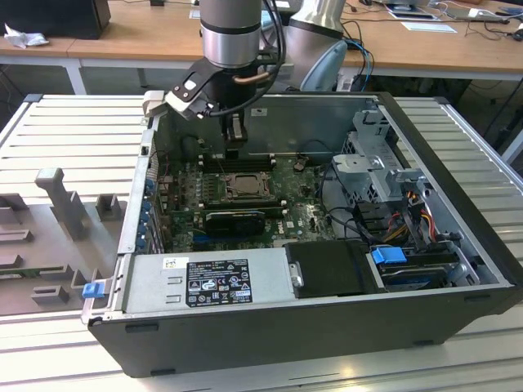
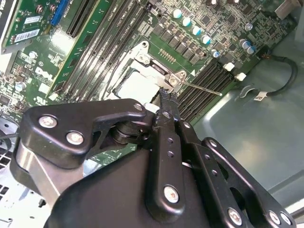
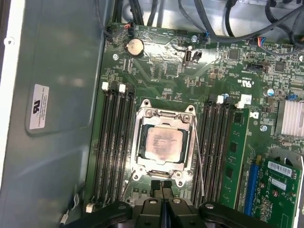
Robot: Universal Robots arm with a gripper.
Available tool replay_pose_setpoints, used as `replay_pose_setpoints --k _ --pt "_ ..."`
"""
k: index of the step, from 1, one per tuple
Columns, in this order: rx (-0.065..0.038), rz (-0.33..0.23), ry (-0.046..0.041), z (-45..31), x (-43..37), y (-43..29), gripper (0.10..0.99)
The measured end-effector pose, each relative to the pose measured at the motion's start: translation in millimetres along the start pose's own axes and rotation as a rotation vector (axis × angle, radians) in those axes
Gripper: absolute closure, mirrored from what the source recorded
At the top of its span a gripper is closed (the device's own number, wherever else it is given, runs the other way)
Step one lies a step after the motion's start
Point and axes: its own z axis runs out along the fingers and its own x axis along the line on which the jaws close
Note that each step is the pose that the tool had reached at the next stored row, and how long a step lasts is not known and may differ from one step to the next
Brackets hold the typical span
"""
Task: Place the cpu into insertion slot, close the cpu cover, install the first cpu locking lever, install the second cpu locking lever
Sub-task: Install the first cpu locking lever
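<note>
One arm (image 1: 231, 33) points straight down into the case (image 1: 327, 327), claw (image 1: 234, 151) pressed together near the cpu cover (image 3: 164, 118).

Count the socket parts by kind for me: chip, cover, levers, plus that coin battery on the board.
cpu: 1
cpu cover: 1
locking levers: 2
coin battery: 1
Total: 5

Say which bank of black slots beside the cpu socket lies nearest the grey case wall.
In the first wrist view, the bank on the round battery's side borders the grey case wall; the other bank faces a green board.
</note>
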Motion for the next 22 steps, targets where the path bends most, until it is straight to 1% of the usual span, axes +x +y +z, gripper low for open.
replay_pose_setpoints --k 4,5,6,17,22 --pt "0.001 -0.041 0.0006 0.0 0.0 0.0 0.980" --pt "0.002 -0.067 0.0010 0.0 0.0 0.0 0.980" --pt "0.002 -0.079 0.0011 0.0 0.0 0.0 0.980" --pt "0.004 -0.132 0.0019 0.0 0.0 0.0 0.980" --pt "0.005 -0.168 0.0024 0.0 0.0 0.0 0.980"
